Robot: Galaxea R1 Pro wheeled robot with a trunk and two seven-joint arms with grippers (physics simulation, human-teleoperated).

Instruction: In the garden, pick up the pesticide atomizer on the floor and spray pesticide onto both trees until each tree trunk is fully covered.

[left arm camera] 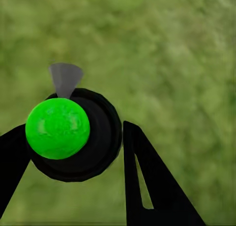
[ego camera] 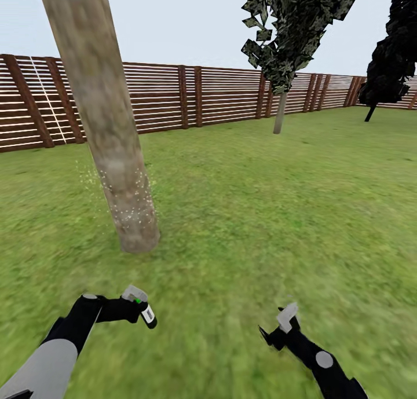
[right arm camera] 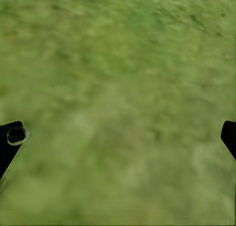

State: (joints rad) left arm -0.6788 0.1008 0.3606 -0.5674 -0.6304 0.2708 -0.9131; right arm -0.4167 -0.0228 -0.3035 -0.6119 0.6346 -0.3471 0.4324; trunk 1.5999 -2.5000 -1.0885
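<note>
L end effector [ego camera: 138,311] clamped on pesticide atomizer [ego camera: 141,306]; bottle lies tilted, grey head toward leaning tree trunk [ego camera: 104,121], green spot on top in L wrist view [left arm camera: 58,128]. R end effector [ego camera: 277,329] spread wide, empty, over grass [ego camera: 243,213]. Whitish pesticide specks [ego camera: 124,205] on trunk's lower part. Second tree [ego camera: 289,34] well beyond trunk, near fence [ego camera: 174,98].

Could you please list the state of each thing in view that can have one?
Pesticide atomizer: held in the left gripper, spot green.
Right gripper: open, empty.
Near tree trunk: leaning, pesticide specks on its lower part.
Far tree trunk: too far to tell.
</note>
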